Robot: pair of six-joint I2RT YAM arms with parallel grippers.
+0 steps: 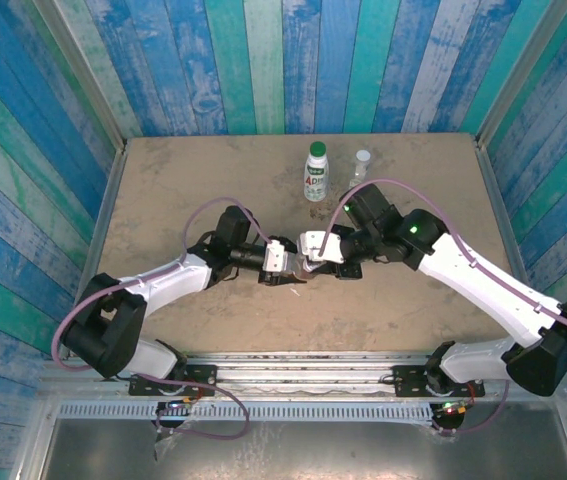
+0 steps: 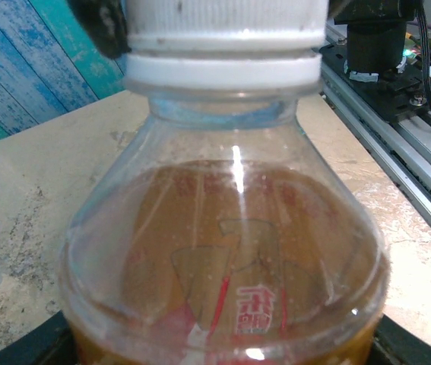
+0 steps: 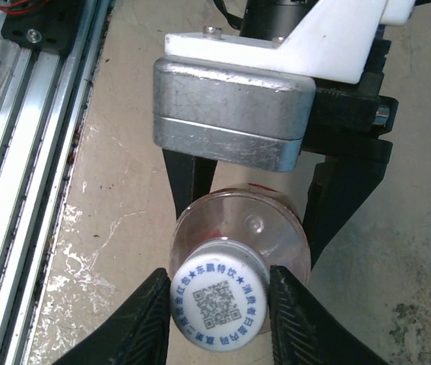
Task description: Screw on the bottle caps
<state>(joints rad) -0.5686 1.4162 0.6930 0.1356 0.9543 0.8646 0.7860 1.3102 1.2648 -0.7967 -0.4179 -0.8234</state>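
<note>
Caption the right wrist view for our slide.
Right hand grips the white round plastic cap on an amber plastic bottle held by left hand.

Black fingers (image 3: pixel 143 323) of the right tool (image 3: pixel 220 285) flank a white cap (image 3: pixel 219 304) printed with a blue QR pattern. The amber bottle (image 2: pixel 223 258) beneath carries a red label (image 2: pixel 257 312).

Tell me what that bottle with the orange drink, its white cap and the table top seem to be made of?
Bottle: thin clear plastic, glossy; light glints on its shoulder and the amber liquid shows through.
Cap: opaque white plastic, fairly matte, with a blue printed code on top.
Table: beige, dull and scuffed, perhaps laminate or stone-look board; the look leaves it open.
</note>
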